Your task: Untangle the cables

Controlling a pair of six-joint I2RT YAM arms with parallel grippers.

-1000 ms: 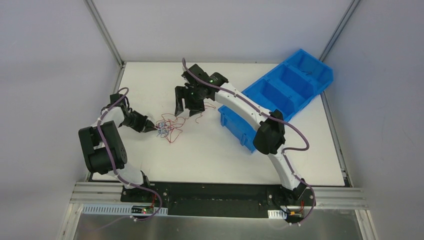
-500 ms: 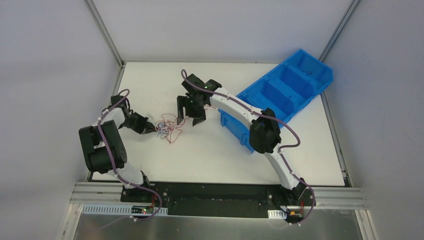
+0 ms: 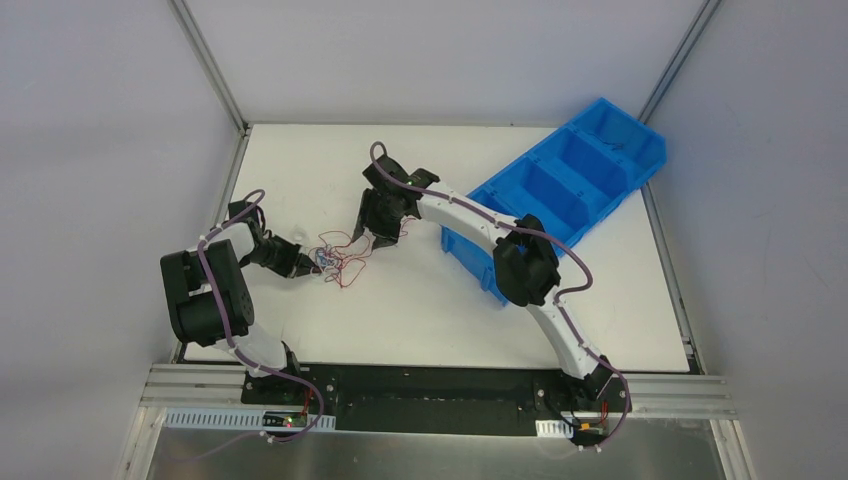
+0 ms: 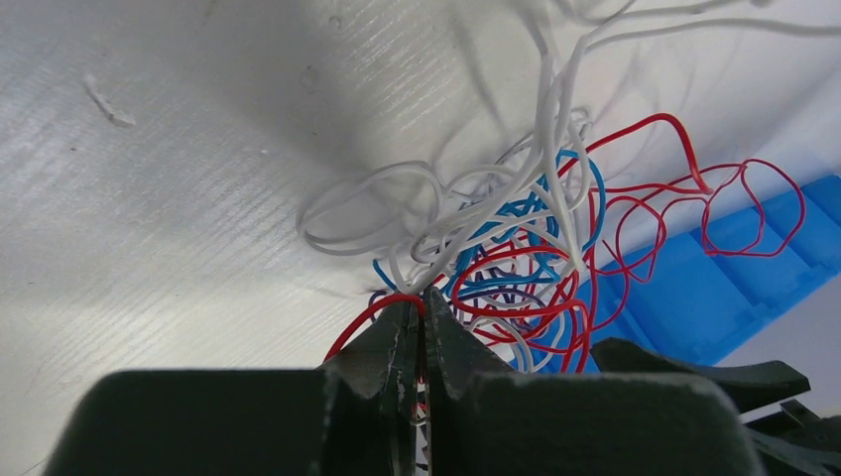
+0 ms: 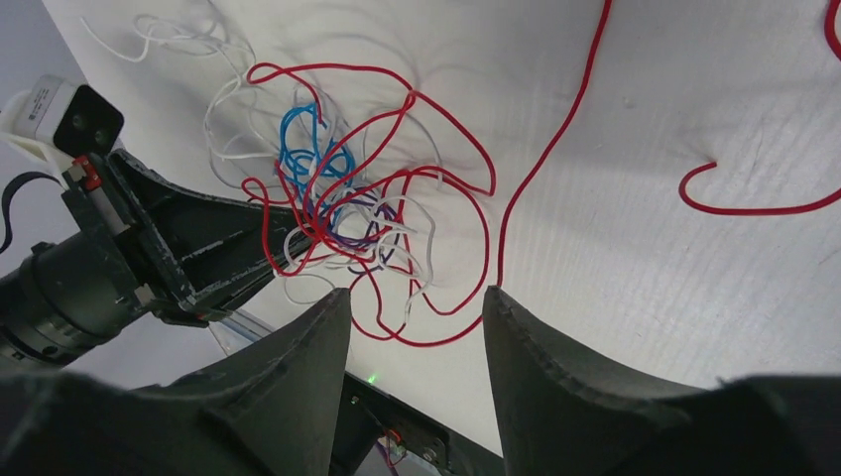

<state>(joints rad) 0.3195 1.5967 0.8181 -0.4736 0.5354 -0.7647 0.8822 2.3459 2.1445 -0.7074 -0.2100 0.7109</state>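
Note:
The cables (image 3: 335,257) are a small tangle of thin red, blue, purple and white wires on the white table, left of centre. In the left wrist view the tangle (image 4: 516,258) lies just beyond my left gripper (image 4: 423,300), which is shut on a red wire at the bundle's near edge. In the top view the left gripper (image 3: 303,264) touches the bundle's left side. My right gripper (image 3: 368,234) is open, just above and to the right of the bundle. In the right wrist view the tangle (image 5: 347,213) lies ahead of the open right gripper (image 5: 417,297).
A blue bin (image 3: 560,190) with several compartments stands at the back right, behind the right arm. A loose red wire (image 5: 754,203) lies apart from the bundle. The frame posts and walls close in the table at the left and the back.
The right gripper has come down toward the bundle. The left gripper has shifted slightly toward the near side, and the bundle stayed about where it was.

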